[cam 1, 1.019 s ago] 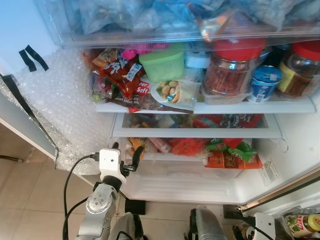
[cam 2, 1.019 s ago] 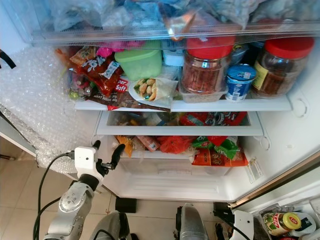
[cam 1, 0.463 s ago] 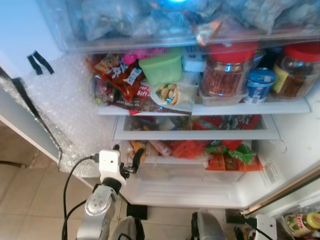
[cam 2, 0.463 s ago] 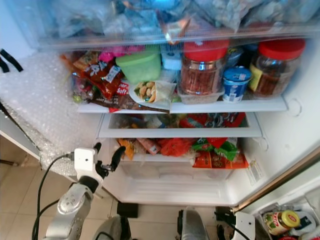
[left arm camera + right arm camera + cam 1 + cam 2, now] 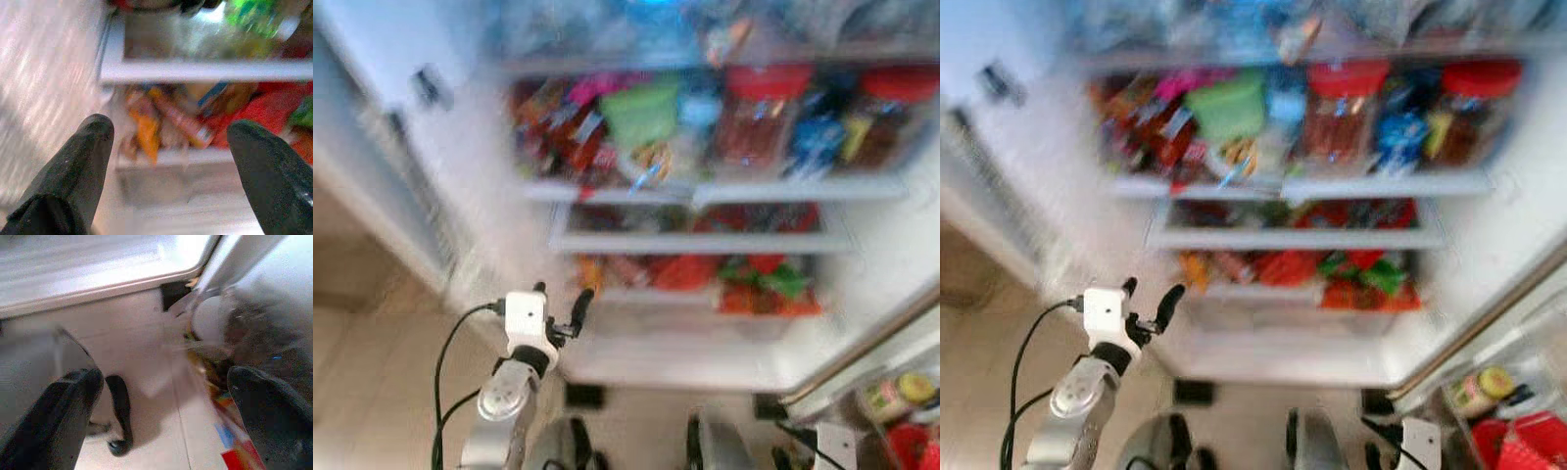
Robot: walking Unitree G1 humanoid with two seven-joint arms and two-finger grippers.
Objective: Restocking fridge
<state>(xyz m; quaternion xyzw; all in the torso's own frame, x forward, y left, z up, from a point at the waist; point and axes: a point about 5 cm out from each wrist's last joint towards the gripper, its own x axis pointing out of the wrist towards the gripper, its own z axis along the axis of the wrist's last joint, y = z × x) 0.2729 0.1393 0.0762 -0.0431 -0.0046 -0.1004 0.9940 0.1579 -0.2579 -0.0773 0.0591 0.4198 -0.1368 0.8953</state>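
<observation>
**Open fridge, both grippers empty**

In front of the robot stands the open fridge (image 5: 891, 284), its shelves packed; the head views are blurred. At the far left, the fridge's side wall is lined with what looks like bubble wrap (image 5: 460, 196). Just right of it, the left gripper (image 5: 558, 311) is raised before the lower left corner of the fridge, its fingers (image 5: 85, 161) spread apart and holding nothing. In the left wrist view they frame the lowest shelf, where orange and red packets (image 5: 146, 127) lie behind a white rail.

On the upper shelf (image 5: 705, 191), from left to right: red snack packets (image 5: 558, 127), a green tub (image 5: 641, 113), a red-lidded jar (image 5: 754, 122), a small blue cup (image 5: 818, 137) and a second red-lidded jar (image 5: 881, 117). Below it is a drawer (image 5: 695, 230), and under that a row of red, orange and green packets (image 5: 754, 284).

At the lower right, beside the fridge, a basket (image 5: 1518, 441) holds a yellow-lidded jar (image 5: 1484, 387). The right gripper (image 5: 161, 416) hangs low above the floor (image 5: 146, 352), fingers (image 5: 54, 421) spread and empty, near the fridge's bottom edge.
</observation>
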